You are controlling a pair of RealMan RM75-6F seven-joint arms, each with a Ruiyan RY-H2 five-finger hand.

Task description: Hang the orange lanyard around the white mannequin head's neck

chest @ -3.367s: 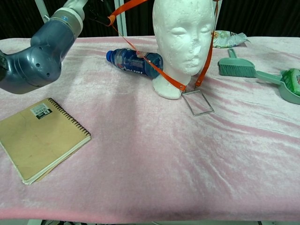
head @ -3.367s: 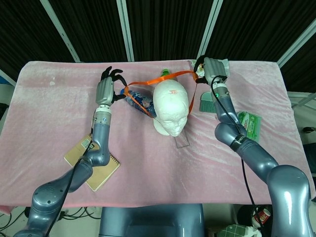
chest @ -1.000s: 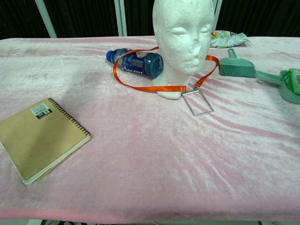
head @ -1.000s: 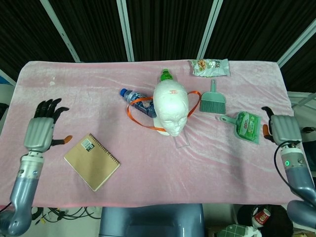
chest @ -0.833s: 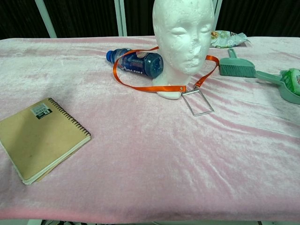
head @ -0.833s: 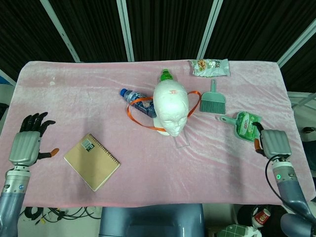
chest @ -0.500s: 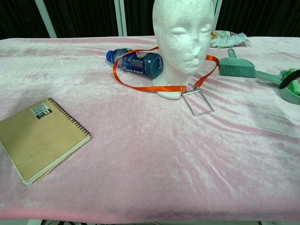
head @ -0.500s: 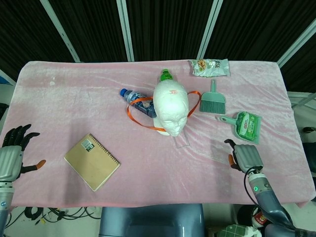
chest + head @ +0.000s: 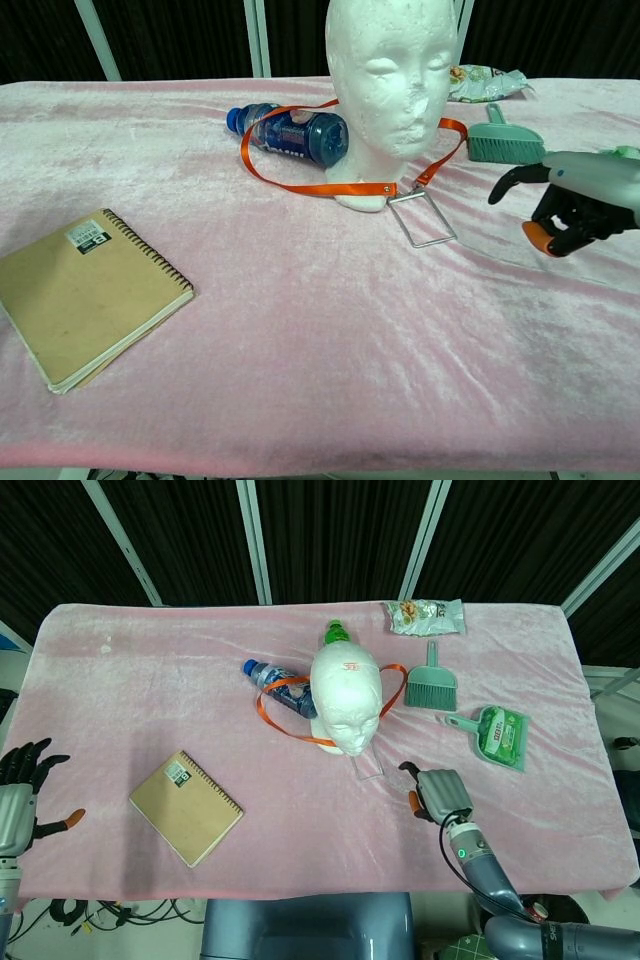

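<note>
orange lanyard (image 9: pixel 272 712) is sitting looped around the neck of the white mannequin head (image 9: pixel 346 692), mid-desk; the strap is trailing over the blue water bottle (image 9: pixel 290 133) lying on its side just left of the head, and the loop's right side is reaching toward the teal brush (image 9: pixel 431 683). clear badge holder (image 9: pixel 423 219) is lying flat on the pink cloth in front of the mannequin base, clipped to the strap's front end

right hand (image 9: pixel 437 792) is hovering low over the desk (image 9: pixel 300 850), front-right of the mannequin, near the badge holder but not touching it; it's holding nothing, fingers partly curled with a gap between them, orange thumb tip showing in the chest view. left hand (image 9: pixel 18 797) is hovering over the desk's front-left edge, fingers spread wide, holding nothing, showing in the head view only

other stuff: spiral notebook (image 9: pixel 186 807) is lying flat front-left, green-capped bottle (image 9: pixel 336 633) is standing right behind the head, snack packet (image 9: pixel 425 616) is lying at the back right, teal dustpan with a green pack in it (image 9: pixel 497 735) is resting right of the brush
</note>
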